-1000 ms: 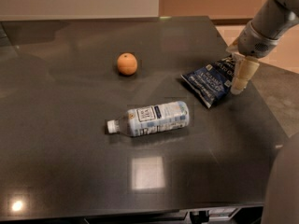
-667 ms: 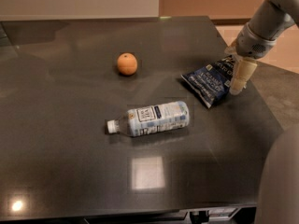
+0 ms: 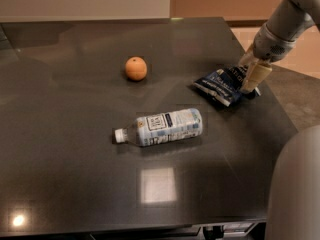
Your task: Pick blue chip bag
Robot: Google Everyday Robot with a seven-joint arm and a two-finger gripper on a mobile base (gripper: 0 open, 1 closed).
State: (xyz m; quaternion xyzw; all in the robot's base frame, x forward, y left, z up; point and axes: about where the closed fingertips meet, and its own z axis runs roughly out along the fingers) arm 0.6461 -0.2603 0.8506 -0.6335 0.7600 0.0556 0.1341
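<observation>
The bag has crumpled since the earlier frames, though the gripper (image 3: pixel 251 79) sits at the same spot on the right end of the bag (image 3: pixel 220 84), and bag, bottle and orange lie where they lay. The grey bulk of the robot (image 3: pixel 298 184) at the lower right of the frame has grown, filling more of that corner.

From this view the gripper comes down at a slant from the upper right, its pale tip laid over the bag's right edge and touching it. It is still partly open and is closing on the bag. The slanted approach makes sense, since a flat, crinkly bag gives little to take hold of except a raised edge or corner.

Behind it, the arm (image 3: pixel 280 29) runs off the upper right corner of the frame. The bag lies crumpled on the dark table (image 3: pixel 75 159), right of centre and near the right edge, its long side running diagonally; nothing suggests it has left the surface yet.

Well apart from it, the bottle (image 3: pixel 165 126) lies on its side at mid-frame, cap to the left, and the orange (image 3: pixel 136 68) sits above it, left of centre. Neither crowds the grasp, so I judge the lift can go straight up.
</observation>
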